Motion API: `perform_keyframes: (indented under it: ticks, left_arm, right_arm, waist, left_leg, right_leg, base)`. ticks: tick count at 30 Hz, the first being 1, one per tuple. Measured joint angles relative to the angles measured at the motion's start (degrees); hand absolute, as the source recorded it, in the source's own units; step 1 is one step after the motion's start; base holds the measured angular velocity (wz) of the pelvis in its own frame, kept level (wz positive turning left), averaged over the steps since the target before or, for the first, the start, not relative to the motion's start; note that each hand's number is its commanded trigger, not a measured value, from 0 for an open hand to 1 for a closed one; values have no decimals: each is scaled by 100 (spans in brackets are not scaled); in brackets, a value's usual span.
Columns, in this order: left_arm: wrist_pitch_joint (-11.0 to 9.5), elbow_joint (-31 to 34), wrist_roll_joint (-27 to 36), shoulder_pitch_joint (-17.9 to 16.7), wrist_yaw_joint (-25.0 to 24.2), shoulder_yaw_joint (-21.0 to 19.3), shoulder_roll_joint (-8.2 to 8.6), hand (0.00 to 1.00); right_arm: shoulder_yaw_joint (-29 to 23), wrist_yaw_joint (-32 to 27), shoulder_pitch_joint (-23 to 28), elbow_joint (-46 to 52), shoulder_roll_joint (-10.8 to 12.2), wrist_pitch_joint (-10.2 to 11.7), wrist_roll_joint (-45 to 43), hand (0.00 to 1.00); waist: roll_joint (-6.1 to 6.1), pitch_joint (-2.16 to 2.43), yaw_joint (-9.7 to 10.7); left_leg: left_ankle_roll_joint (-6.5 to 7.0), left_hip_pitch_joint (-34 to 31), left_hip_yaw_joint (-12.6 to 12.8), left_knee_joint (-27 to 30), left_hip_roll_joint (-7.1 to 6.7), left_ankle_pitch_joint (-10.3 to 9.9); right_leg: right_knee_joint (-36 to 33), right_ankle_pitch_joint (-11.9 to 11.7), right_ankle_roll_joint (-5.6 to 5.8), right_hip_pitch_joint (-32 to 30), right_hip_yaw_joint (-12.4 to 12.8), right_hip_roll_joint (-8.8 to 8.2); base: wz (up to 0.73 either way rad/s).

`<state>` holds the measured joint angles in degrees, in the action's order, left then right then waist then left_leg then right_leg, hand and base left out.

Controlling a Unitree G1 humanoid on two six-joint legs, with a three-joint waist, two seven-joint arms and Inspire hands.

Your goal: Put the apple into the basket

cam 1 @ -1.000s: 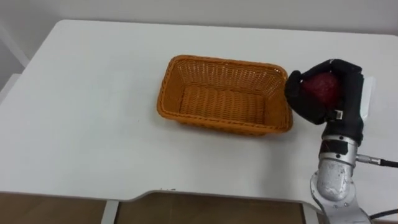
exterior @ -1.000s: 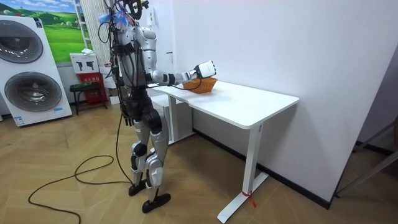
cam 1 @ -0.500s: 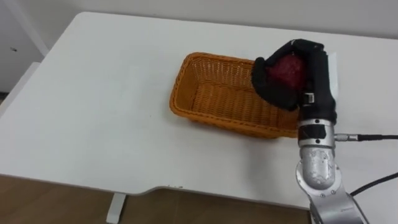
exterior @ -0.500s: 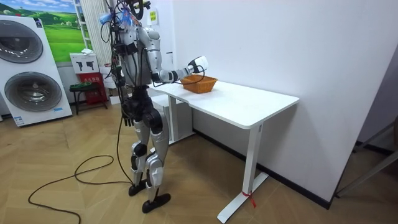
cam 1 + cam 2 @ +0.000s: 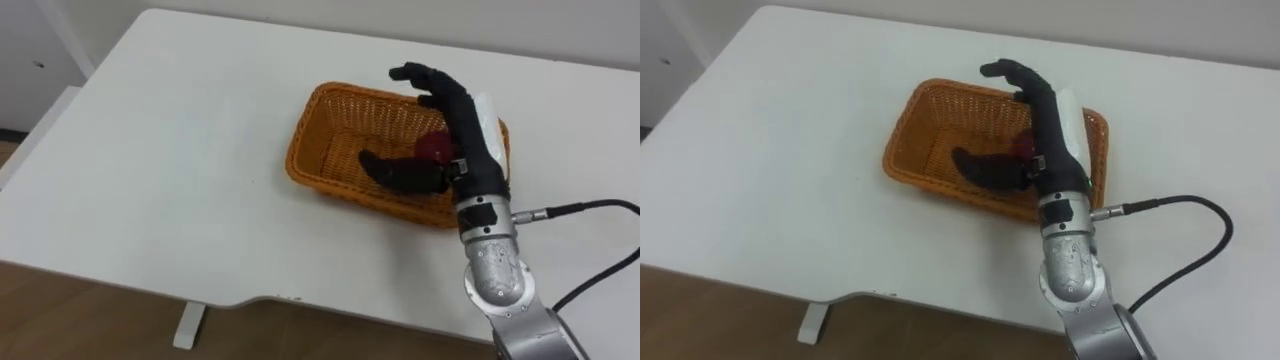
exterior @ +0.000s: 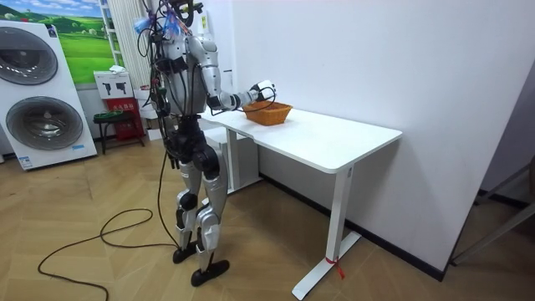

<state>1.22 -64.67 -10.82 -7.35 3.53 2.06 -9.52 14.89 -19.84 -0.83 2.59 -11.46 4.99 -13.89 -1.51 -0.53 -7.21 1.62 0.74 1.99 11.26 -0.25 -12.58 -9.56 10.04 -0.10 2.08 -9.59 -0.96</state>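
A dark red apple (image 5: pixel 433 147) lies inside the orange wicker basket (image 5: pixel 297 160), at its right end, partly hidden behind my right hand (image 5: pixel 466 125). That hand hangs over the basket's right half with its fingers stretched out and its thumb spread low across the basket floor; the apple sits between them and nothing is curled round it. The right eye view gives the same picture of the apple (image 5: pixel 1021 146), the basket (image 5: pixel 902 160) and the right hand (image 5: pixel 1045 125). In the room view I stand at the white table's end, right arm reaching out to the basket (image 6: pixel 269 112).
The white table (image 5: pixel 180 150) has bare room left of and in front of the basket; its front edge runs close below. A dark cable (image 5: pixel 590 205) trails off my right forearm. Two washing machines (image 6: pixel 38 92) stand at the room view's left.
My right hand moved left from beside the basket to over its right end and opened. The apple left the grip and now lies in the basket. The camera view also shifted.
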Motion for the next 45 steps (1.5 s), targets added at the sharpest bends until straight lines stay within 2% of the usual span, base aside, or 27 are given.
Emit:
perform_keyframes:
  ticks: [3,9,12,16,18,20,22,23,26,28,30,31,34,37,42,45]
  left_arm:
    - [13,0,0,-29,-23,-73,-1,0]
    - [5,108,4,-106,-157,-224,1,0]
    - [-7,95,2,-240,-150,-439,-15,0]
    - [-7,58,-27,-434,-146,-902,-18,0]
    - [-46,51,-38,-552,-133,-1127,-33,0]
    - [-143,53,-113,-756,-121,-1453,-42,0]
    - [-161,58,-103,-872,-90,-1666,-51,0]
    - [-160,58,-102,-951,-30,-1667,-69,0]
    - [-159,56,-97,-1040,14,-1684,-80,0]
    - [-154,65,-113,-1042,4,-1686,-85,0]
    - [-130,73,-114,-1066,-11,-1685,-86,0]
    - [-116,90,-115,-1065,-11,-1708,-89,0]
    - [-118,178,-125,-1085,-9,-1774,-84,0]
    - [-116,186,-110,-1094,-19,-1775,-80,0]
    - [-57,196,-131,-1093,-46,-1790,-69,0]
    - [51,279,-215,-1097,-130,-1790,-49,0]
  right_arm:
    - [-126,5,-1,-3,0,-2,29,0]
    - [-774,-17,-10,-196,-3,49,287,0]
    - [-1335,-150,-12,-257,-8,48,292,0]
    - [-2435,-723,-38,-255,-157,61,417,0]
    - [-2925,-1113,-26,-255,-255,157,417,0]
    - [-3570,-1654,31,-263,-351,341,521,0]
    - [-4055,-2086,56,-360,-493,414,795,0]
    - [-4281,-2363,90,-480,-620,433,961,0]
    - [-4841,-2918,191,-1012,-792,498,1473,0]
    - [-5068,-3157,414,-1168,-801,492,1875,0]
    - [-5180,-3323,559,-1335,-803,517,2330,0]
    - [-5291,-3396,604,-1674,-804,534,2546,0]
    - [-5515,-3447,844,-2735,-804,549,3161,0]
    - [-5492,-3347,894,-3915,-793,494,3980,0]
    - [-5373,-2995,913,-5444,-434,479,4246,0]
    - [-5103,-2509,925,-6271,-211,265,4260,0]
  waist:
    - [-2,0,23]
    - [1,3,135]
    - [6,8,330]
    - [19,26,534]
    - [24,30,600]
    - [11,65,745]
    - [-13,82,823]
    - [-32,92,881]
    - [-99,89,1037]
    - [-140,72,1098]
    - [-107,83,1170]
    - [-145,68,1223]
    - [-129,110,1234]
    - [-87,109,1229]
    - [-37,109,1210]
    - [-23,103,1140]
  left_leg:
    - [2,-5,-3,2,-5,1]
    - [10,-3,18,7,-13,6]
    - [18,0,22,13,-25,11]
    - [33,25,32,6,-46,20]
    - [34,62,33,4,-50,20]
    - [34,103,33,-11,-48,20]
    - [34,104,37,-11,-44,20]
    - [34,101,55,-6,-42,20]
    - [34,83,64,20,-42,20]
    - [34,70,84,32,-37,20]
    - [34,55,97,19,-29,17]
    - [34,54,93,22,-36,17]
    - [36,75,118,35,-42,18]
    - [41,94,125,16,-43,21]
    - [40,91,142,15,-41,21]
    - [40,90,151,30,-44,21]
  right_leg:
    - [-1,0,0,0,5,-8]
    - [2,0,0,8,-60,-24]
    - [-2,0,1,25,-76,-37]
    - [-3,0,2,40,-56,-58]
    - [1,0,2,76,-65,-59]
    - [0,2,6,104,-78,-57]
    - [-3,2,6,103,-59,-53]
    - [-2,2,6,101,-60,-53]
    - [-8,2,7,93,-60,-58]
    - [-35,4,8,87,-44,-58]
    - [-43,7,9,82,1,-53]
    - [-35,5,10,82,13,-54]
    - [-37,3,13,99,82,-53]
    - [-61,4,15,84,141,-48]
    - [-30,13,18,103,152,-32]
    - [-19,13,18,96,157,-40]
  base:
    - [0]
    - [1]
    - [3]
    - [-1]
    - [0]
    - [0]
    - [-2]
    - [-4]
    - [-1]
    - [-4]
    - [-9]
    - [0]
    - [-2]
    - [-5]
    - [0]
    - [0]
